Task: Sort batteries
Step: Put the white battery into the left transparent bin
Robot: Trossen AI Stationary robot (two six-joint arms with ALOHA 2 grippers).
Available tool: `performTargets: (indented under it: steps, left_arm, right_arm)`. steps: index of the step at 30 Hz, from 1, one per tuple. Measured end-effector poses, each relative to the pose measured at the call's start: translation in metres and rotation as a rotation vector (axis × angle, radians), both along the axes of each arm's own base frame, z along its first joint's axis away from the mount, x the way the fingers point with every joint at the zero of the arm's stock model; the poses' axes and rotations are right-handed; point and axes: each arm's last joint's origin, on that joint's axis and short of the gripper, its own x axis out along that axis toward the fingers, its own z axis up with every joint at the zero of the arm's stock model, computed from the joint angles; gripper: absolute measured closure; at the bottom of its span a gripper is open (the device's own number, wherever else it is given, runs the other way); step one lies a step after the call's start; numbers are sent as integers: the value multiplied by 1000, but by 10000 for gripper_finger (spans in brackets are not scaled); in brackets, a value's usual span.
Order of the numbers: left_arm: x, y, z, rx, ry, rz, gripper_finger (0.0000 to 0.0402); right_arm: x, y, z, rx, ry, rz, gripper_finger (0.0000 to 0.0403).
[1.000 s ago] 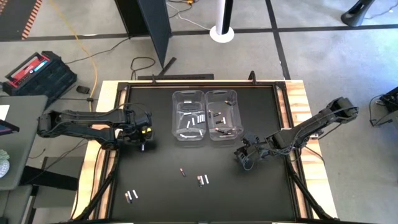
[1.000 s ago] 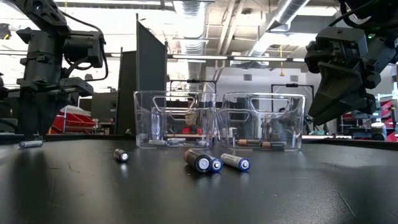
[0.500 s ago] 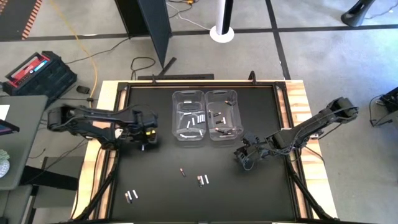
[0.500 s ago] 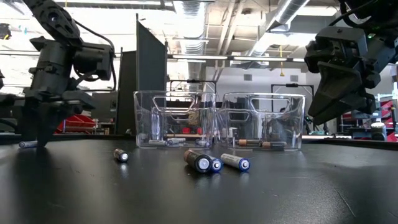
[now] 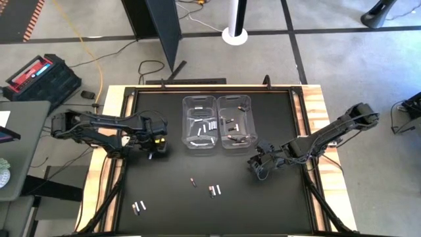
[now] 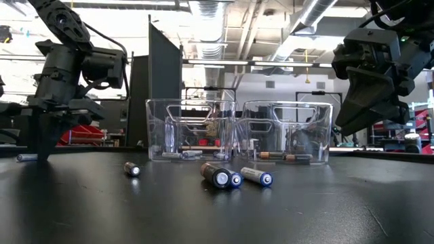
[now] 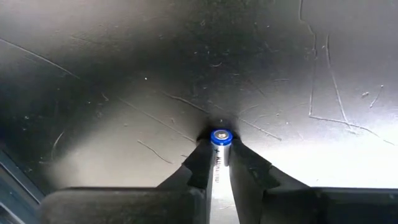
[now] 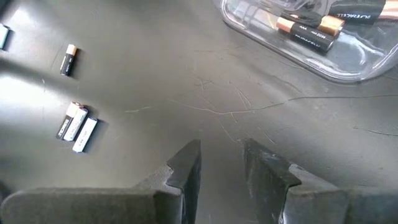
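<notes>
My left gripper (image 5: 154, 152) stands at the table's left side, pointing down, shut on a silvery battery (image 7: 219, 163) with a blue-ringed end; the low view shows that battery (image 6: 26, 157) lying level on the black tabletop. My right gripper (image 8: 221, 163) hovers open right of centre (image 5: 258, 168), with nothing between its fingers. Loose batteries lie near the front: one dark cell (image 5: 193, 182), a small cluster (image 5: 214, 191) and a pair (image 5: 138, 208). Two clear bins (image 5: 199, 122) (image 5: 236, 122) at the far middle hold more cells. My left gripper pinches the silvery battery by its two long sides (image 7: 217, 169) between its two fingers. The fingers come from above, pointing down, and lie across the cell. Its blue-ringed end (image 7: 221, 137) sticks out past the fingertips. The battery lies level on the table.
The two bins stand side by side, the left one (image 6: 190, 130) with silvery cells, the right one (image 6: 288, 130) with dark copper-topped cells (image 8: 308, 28). Bare black tabletop lies between the two arms. The table's wooden rim (image 5: 112, 99) borders it at left and right.
My left gripper has sunk to the tabletop, shifted slightly toward the right edge, and shut on the silvery battery lying there. The battery has stayed on the table.
</notes>
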Motion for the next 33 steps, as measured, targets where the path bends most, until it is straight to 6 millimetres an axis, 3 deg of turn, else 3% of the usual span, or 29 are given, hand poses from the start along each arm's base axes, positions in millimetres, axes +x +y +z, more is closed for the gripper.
performTargets:
  steps: [8, 20, 25, 33]
  left_arm:
    - [5, 6, 8, 12, -32, -27, 360]
    - [21, 30, 39, 77, -112, -75, 360]
    - [28, 43, 64, 111, -157, -110, 359]
    - [47, 74, 129, 308, -319, -199, 359]
  right_arm:
    - [0, 0, 0, 0, 0, 0, 266]
    - [0, 0, 0, 6, -1, -6, 266]
    - [0, 0, 0, 6, -1, -7, 266]
    - [0, 0, 0, 7, -1, -8, 266]
